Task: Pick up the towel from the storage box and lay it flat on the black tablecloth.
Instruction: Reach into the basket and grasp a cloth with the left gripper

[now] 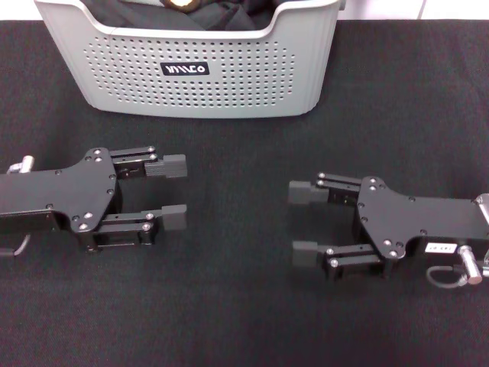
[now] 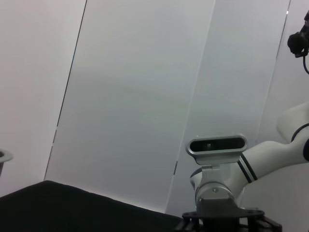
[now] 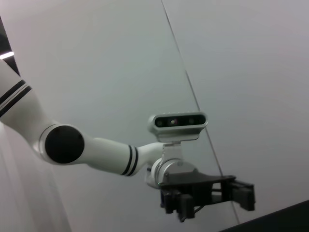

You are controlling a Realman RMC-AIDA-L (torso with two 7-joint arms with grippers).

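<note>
On the finely woven black tablecloth (image 1: 244,321), a perforated grey storage box (image 1: 199,76) stands.

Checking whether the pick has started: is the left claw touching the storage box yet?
Apart. The head view shows bare black tablecloth between the left claw and the storage box.

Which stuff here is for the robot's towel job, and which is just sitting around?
For the job:
- storage box
- towel, just an orange bit peeking out of the box
- black tablecloth
- left gripper, open
- right gripper, open

Just lying about:
- dark cloth inside the box
</note>
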